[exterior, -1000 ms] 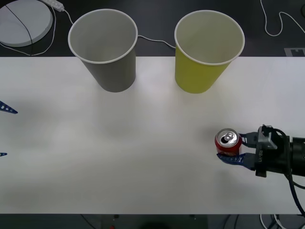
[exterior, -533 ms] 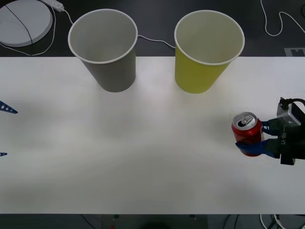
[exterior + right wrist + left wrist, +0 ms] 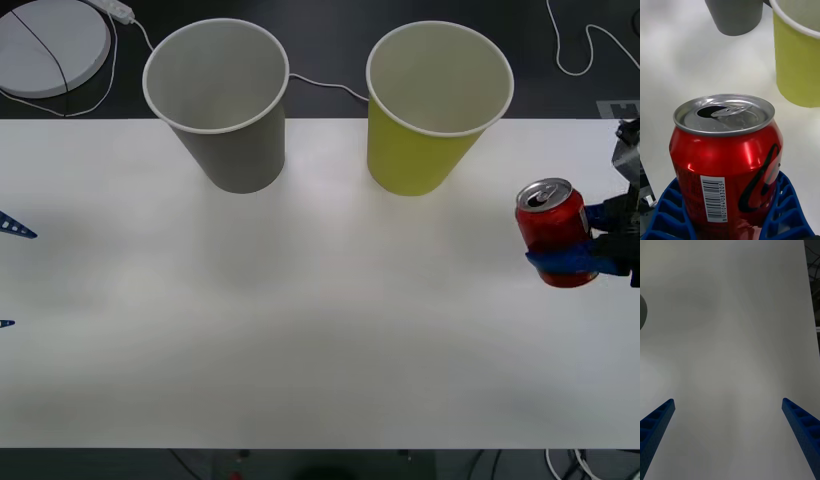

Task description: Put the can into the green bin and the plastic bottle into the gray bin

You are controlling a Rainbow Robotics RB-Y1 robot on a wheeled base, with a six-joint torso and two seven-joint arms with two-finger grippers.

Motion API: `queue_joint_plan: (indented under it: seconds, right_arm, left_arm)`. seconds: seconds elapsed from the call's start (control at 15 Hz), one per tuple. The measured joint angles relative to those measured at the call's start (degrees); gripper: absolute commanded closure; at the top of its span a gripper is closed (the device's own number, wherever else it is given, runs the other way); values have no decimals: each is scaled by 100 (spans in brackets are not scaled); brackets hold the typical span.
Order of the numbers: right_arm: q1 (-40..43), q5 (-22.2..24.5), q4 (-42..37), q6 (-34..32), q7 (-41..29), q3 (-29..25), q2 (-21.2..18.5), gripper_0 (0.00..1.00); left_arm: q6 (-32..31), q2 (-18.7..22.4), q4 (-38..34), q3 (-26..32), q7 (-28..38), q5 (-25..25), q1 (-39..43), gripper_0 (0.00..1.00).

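Note:
The red can (image 3: 552, 232) with its silver top hangs upright above the table's right edge, and my right gripper (image 3: 566, 242) is shut on its lower half. In the right wrist view the can (image 3: 726, 157) sits between the blue fingers (image 3: 666, 213), with the green bin (image 3: 797, 71) and the gray bin (image 3: 735, 17) beyond it. Both bins stand at the back of the table, the green bin (image 3: 425, 150) to the can's left and the gray bin (image 3: 235, 140) farther left. My left gripper (image 3: 10, 276) waits open at the left edge, over bare table (image 3: 727, 401). The plastic bottle is out of view.
The white table (image 3: 320, 330) spreads wide between the bins and its front edge. Behind it lie a round white disc (image 3: 50, 45) and thin white cables (image 3: 325, 85) on the dark floor.
My right gripper has lifted the can off the table and carried it to the right and toward the back. The left arm and both bins stayed put.

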Motion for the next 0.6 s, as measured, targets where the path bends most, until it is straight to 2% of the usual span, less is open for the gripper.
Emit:
queue_joint_plan:
  seconds: [0.4,0.6]
  right_arm:
    - [-981,75,-52,-655,-1461,-52,-685,100]
    - [-1739,197,-48,-997,-2061,278,-1059,100]
  left_arm:
    - [0,0,0,0,1,0,0,0]
    - [0,0,0,0,0,0,0,0]
